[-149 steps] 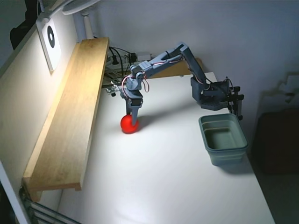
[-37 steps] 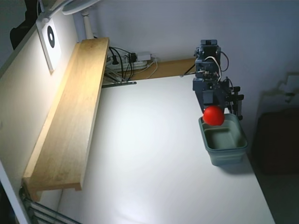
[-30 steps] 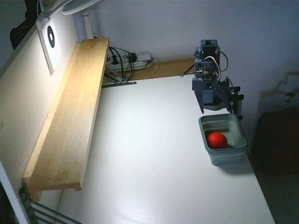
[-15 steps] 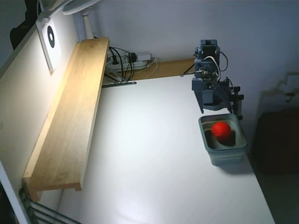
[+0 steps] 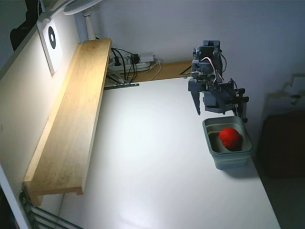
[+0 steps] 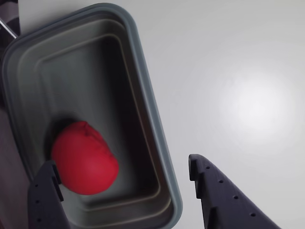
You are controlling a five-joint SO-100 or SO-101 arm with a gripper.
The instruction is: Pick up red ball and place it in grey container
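The red ball (image 5: 229, 136) lies inside the grey container (image 5: 238, 156) at the right of the white table in the fixed view. In the wrist view the ball (image 6: 86, 160) rests on the floor of the container (image 6: 147, 114), near its lower left side. My gripper (image 5: 214, 113) hangs just above the container's far rim. In the wrist view the gripper (image 6: 121, 174) is open and empty, one finger (image 6: 45, 195) over the tub by the ball, the other finger (image 6: 214, 191) over the bare table outside the rim.
A long wooden shelf (image 5: 71, 124) runs along the left wall. A power strip and cables (image 5: 128, 62) lie at the back. The table's right edge (image 5: 264, 191) is close beside the container. A dark object (image 5: 283, 143) stands beyond that edge.
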